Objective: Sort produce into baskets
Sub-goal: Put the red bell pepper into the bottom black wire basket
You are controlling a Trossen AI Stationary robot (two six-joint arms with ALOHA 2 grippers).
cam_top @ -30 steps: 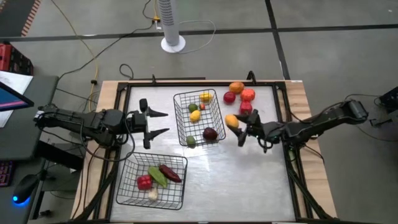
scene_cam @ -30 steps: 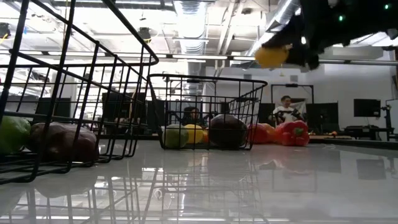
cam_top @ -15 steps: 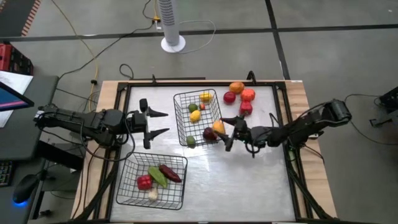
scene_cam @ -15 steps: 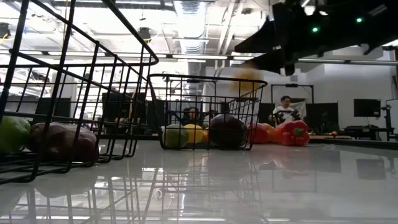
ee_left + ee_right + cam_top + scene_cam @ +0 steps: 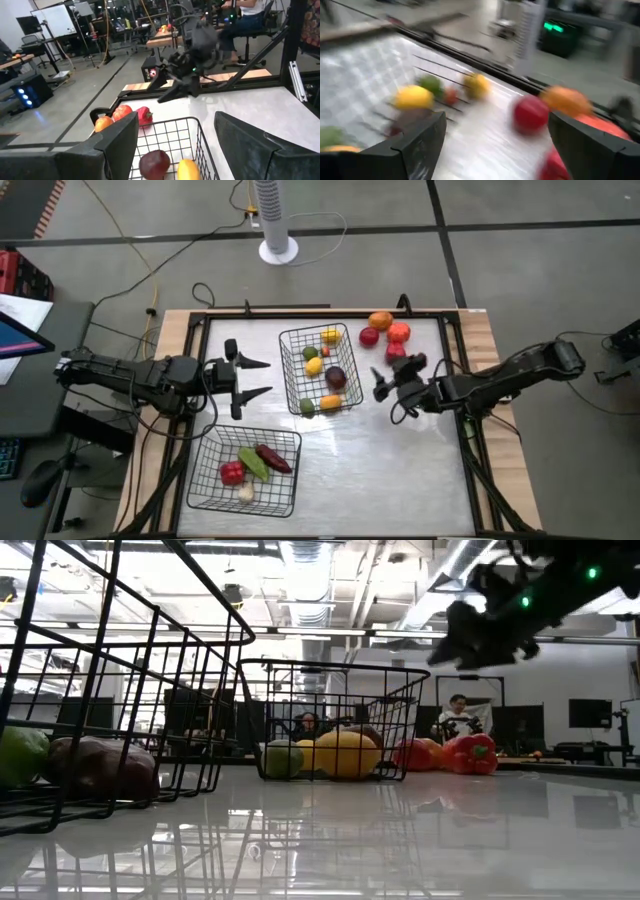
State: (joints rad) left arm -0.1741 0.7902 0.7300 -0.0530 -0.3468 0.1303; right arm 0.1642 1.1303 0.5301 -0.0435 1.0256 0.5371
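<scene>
beyond the white table (image 5: 400,470) a grey floor with cables and a fan stand (image 5: 278,220) is seen, and in the low view a lit workshop with a seated person (image 5: 458,718) far behind.

the right gripper (image 5: 392,387) is held with its fingers spread and nothing between them, above the table just past the right side of the upper basket (image 5: 319,370), near the loose produce at the table's far right corner. the left gripper (image 5: 247,377) is held open and empty too, level with the upper basket's left side, near the table's left edge.

a risk is judged in the next reach: four loose pieces lie crowded together, touching or nearly so, and a neighbour could be nudged off the far edge by spread fingers. a piece could also be dropped onto the basket rim and bounce out.

counted from the high view: two baskets; four loose pieces, one orange (image 5: 380,321) and three red (image 5: 398,333); about seven pieces in the upper basket, among them an orange-yellow piece (image 5: 330,402) and a maroon one (image 5: 337,378), though overlap makes this uncertain; four in the lower basket (image 5: 243,470) by the near left corner.
</scene>
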